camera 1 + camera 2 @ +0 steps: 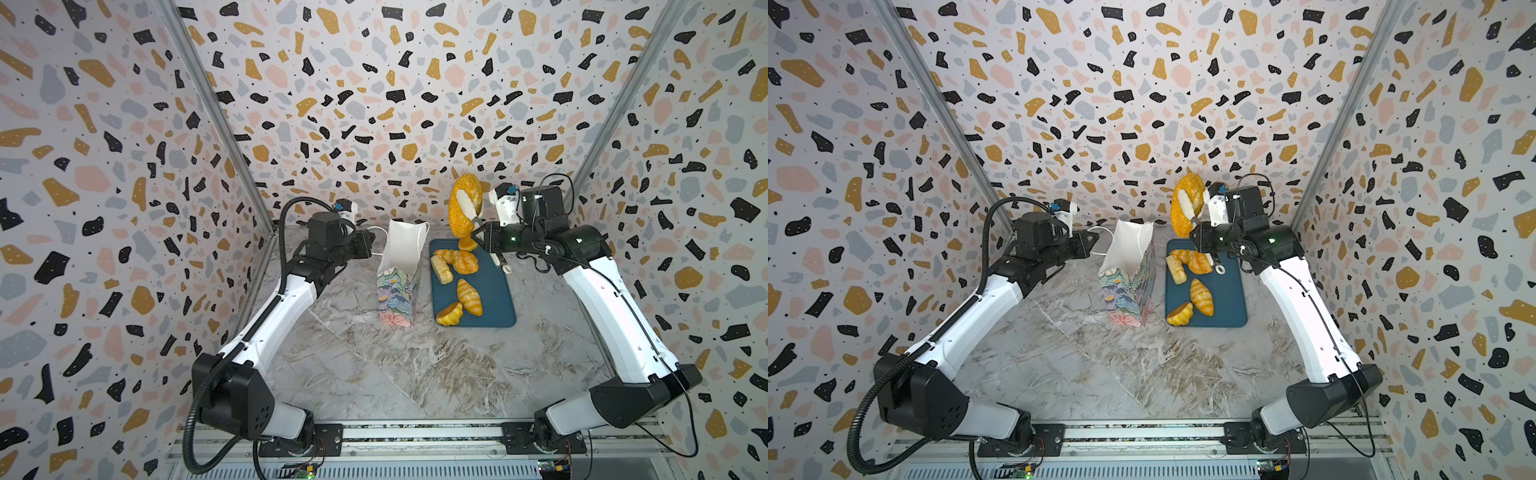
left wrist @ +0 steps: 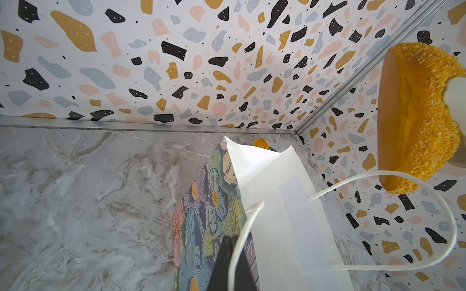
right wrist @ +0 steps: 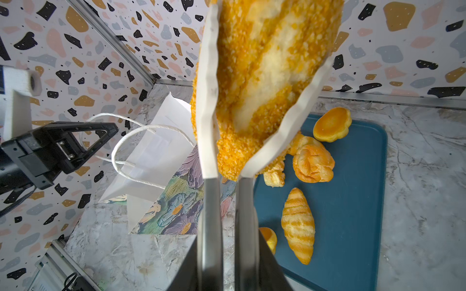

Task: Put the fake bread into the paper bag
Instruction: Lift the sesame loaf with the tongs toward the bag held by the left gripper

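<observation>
Right gripper (image 1: 478, 235) clamps white-tipped tongs (image 3: 210, 201) pinching crumbed golden oval loaf (image 1: 456, 218), 1 o'clock of floral paper bag (image 1: 399, 286); left gripper (image 1: 372, 241) closed, seemingly on cord handle (image 2: 378, 172).

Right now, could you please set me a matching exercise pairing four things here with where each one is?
Things:
1. crumbed loaf
2. striped croissant
3. paper bag
4. left tool

States:
A. lying on the teal tray
B. standing on the marble table
C. shut on a cord handle
D. held aloft in tongs

Pairs: 1-D, 2-A, 3-B, 4-C
</observation>
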Action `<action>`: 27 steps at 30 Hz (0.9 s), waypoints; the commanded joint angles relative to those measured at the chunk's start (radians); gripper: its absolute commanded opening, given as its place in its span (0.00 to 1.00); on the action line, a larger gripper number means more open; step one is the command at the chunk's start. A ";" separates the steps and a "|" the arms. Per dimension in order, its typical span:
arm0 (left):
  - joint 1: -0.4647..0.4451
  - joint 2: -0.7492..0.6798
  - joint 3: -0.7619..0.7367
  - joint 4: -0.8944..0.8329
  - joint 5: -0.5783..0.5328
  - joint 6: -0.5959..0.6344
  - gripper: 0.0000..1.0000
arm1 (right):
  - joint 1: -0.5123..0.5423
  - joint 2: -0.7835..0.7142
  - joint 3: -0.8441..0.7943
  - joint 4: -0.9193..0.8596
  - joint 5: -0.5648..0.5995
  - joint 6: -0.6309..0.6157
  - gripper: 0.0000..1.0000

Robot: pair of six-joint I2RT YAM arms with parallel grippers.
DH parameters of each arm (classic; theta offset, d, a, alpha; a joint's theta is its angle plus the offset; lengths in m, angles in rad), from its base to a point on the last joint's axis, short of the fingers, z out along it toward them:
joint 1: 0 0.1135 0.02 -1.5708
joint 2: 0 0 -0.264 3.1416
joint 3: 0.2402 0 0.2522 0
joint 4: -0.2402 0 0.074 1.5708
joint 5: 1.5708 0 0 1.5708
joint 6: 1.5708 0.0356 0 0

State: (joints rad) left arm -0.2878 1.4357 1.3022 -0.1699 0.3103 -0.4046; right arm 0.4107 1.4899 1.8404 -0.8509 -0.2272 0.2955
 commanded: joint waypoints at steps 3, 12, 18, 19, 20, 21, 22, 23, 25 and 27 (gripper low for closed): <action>0.004 -0.029 -0.012 0.043 0.021 0.001 0.00 | 0.063 0.011 0.104 0.090 -0.012 -0.007 0.23; 0.005 -0.032 -0.015 0.047 0.026 -0.003 0.00 | 0.136 0.070 0.228 0.105 0.022 -0.014 0.23; 0.005 -0.036 -0.019 0.054 0.034 -0.007 0.00 | 0.193 0.100 0.253 0.135 0.045 -0.017 0.24; 0.004 -0.036 -0.019 0.053 0.034 -0.006 0.00 | 0.201 0.104 0.257 0.139 0.050 -0.016 0.24; 0.004 -0.037 -0.019 0.053 0.033 -0.006 0.00 | 0.209 0.108 0.262 0.144 0.055 -0.017 0.24; 0.005 -0.036 -0.018 0.053 0.035 -0.007 0.00 | 0.216 0.112 0.267 0.150 0.054 -0.018 0.23; 0.004 -0.035 -0.019 0.055 0.035 -0.007 0.00 | 0.220 0.116 0.269 0.155 0.056 -0.018 0.24; 0.005 -0.035 -0.019 0.055 0.036 -0.007 0.00 | 0.228 0.119 0.270 0.162 0.057 -0.019 0.24; 0.005 -0.037 -0.021 0.058 0.038 -0.007 0.00 | 0.242 0.124 0.272 0.178 0.057 -0.018 0.23; 0.005 -0.037 -0.021 0.056 0.036 -0.007 0.00 | 0.256 0.132 0.273 0.192 0.061 -0.019 0.24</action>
State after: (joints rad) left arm -0.2878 1.4231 1.2953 -0.1513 0.3325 -0.4080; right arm 0.6518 1.6421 2.0548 -0.7563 -0.1848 0.2897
